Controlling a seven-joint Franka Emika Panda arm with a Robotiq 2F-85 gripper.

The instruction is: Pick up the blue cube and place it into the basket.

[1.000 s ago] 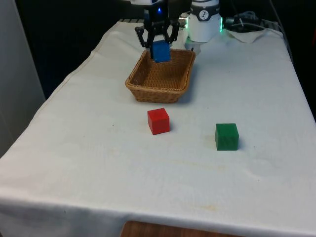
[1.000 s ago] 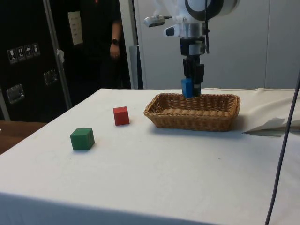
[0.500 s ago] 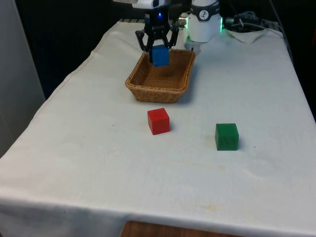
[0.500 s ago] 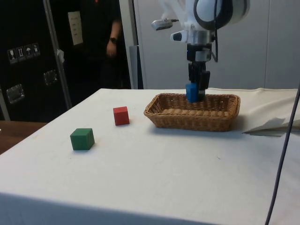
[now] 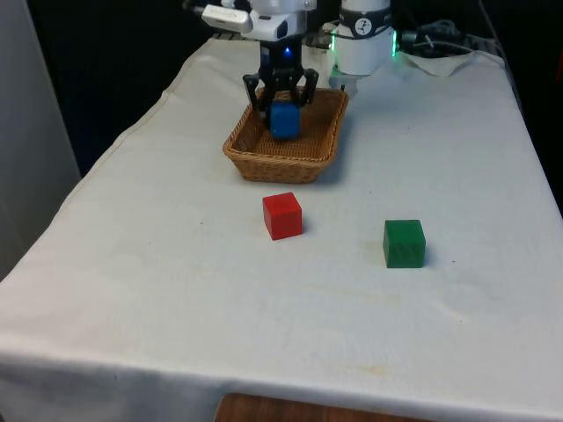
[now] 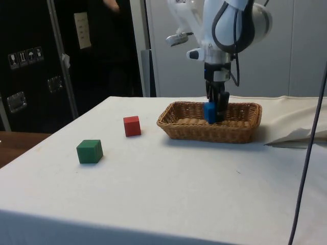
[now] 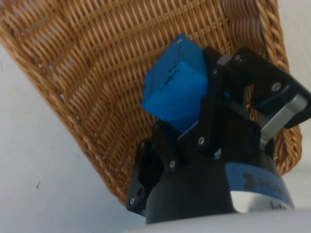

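Gripper: the black gripper (image 5: 282, 98) points down into the basket. You can see it in the side view (image 6: 214, 106) and in the wrist view (image 7: 194, 114) too.
Fingers: the two fingers (image 7: 214, 104) are closed on the blue cube, one on each side, and they hold it tight.
Blue cube: the blue cube (image 5: 283, 120) sits between the fingers, down inside the basket. In the side view the blue cube (image 6: 209, 112) is partly below the rim. In the wrist view the blue cube (image 7: 176, 90) is above the woven floor. I cannot tell if it touches the floor.
Basket: the brown woven basket (image 5: 260, 163) stands on the far part of the desk, near the robot. The side view shows its long wall (image 6: 204, 130). The wrist view shows its woven inside (image 7: 92, 63).
Red cube: the red cube (image 5: 282, 215) sits on the desk, near the basket and on the side away from the robot. It does not touch the basket. The side view shows it too (image 6: 132, 126).
Green cube: the green cube (image 5: 404, 243) sits on the desk, toward the front view's right of the red cube, well apart from the basket. The side view shows it too (image 6: 90, 151).
Desk: the desk (image 5: 176, 290) has a white cloth on it.
Arm: the white arm (image 6: 230, 25) reaches down over the basket.
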